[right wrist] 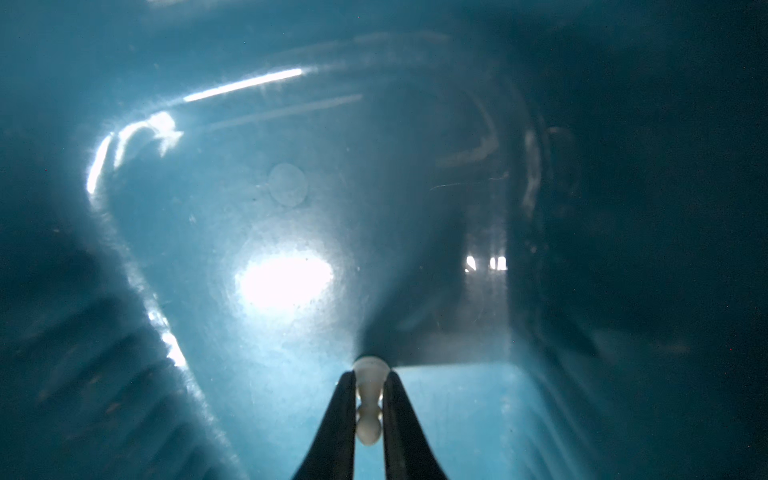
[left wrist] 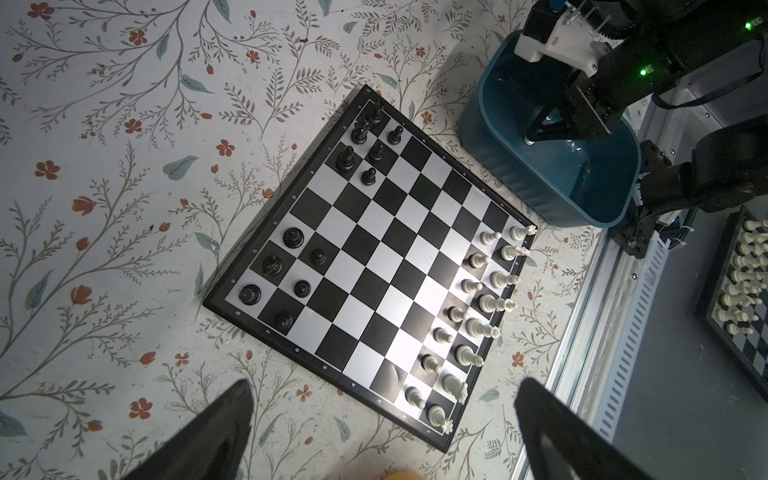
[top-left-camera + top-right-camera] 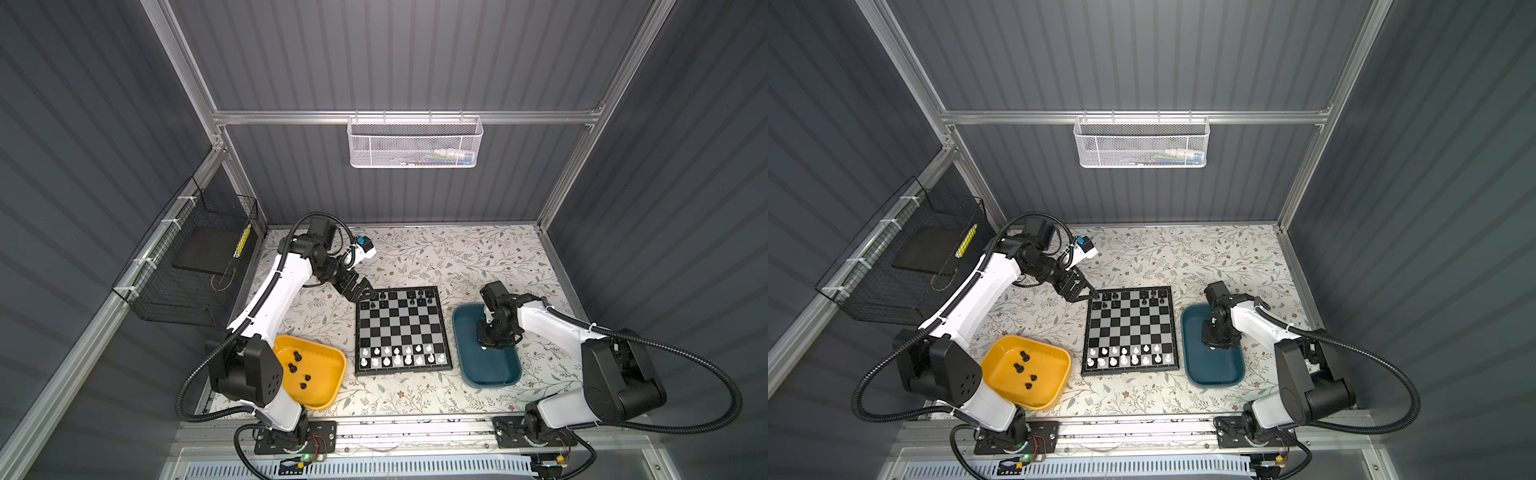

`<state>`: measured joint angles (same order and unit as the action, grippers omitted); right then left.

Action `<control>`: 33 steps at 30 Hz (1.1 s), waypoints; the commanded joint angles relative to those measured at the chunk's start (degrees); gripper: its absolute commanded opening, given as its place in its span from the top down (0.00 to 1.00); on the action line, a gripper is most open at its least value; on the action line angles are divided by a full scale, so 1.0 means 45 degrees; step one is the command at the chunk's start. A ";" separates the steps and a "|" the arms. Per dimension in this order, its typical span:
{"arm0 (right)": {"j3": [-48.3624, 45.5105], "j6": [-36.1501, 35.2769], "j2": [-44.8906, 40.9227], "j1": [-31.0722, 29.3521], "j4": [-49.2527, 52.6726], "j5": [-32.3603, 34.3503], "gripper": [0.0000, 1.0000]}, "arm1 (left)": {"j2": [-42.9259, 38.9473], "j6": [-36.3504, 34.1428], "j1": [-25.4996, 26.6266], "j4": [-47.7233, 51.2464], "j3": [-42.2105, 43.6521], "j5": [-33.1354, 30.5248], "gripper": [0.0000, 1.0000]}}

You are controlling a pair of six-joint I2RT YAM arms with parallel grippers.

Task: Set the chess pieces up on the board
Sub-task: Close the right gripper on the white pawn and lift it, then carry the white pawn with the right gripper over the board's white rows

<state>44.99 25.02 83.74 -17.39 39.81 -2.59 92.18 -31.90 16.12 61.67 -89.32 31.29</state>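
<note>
The board point(image 3: 401, 328) lies mid-table. Black chess pieces point(image 2: 291, 266) stand on its two far rows with gaps, and white chess pieces point(image 3: 397, 356) fill the two near rows but for one square at the right end. My left gripper point(image 3: 370, 294) hovers over the board's far left corner. In the left wrist view its fingers point(image 2: 232, 419) are wide open with nothing between them. My right gripper point(image 1: 370, 374) reaches down into the teal tray point(image 3: 494, 368) and is shut on a white pawn point(image 1: 369, 399). Its base rests against the tray floor.
A yellow tray point(image 3: 328, 374) at the near left holds several loose black pieces point(image 3: 297, 356). An aluminium rail point(image 3: 415, 430) runs along the table's front edge. Beyond it, the left wrist view shows a second chessboard point(image 2: 744, 291) with white pieces. A wire basket point(image 3: 183, 266) hangs on the left wall.
</note>
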 commanded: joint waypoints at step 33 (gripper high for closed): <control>0.1745 -0.0124 -0.0561 -0.1230 0.2043 0.0800 0.85 | -0.0270 -0.0021 0.0090 0.0153 0.0141 -0.0096 0.00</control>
<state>50.85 24.45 82.91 -22.09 45.95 -0.38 92.16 -31.90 16.21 61.65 -89.30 31.05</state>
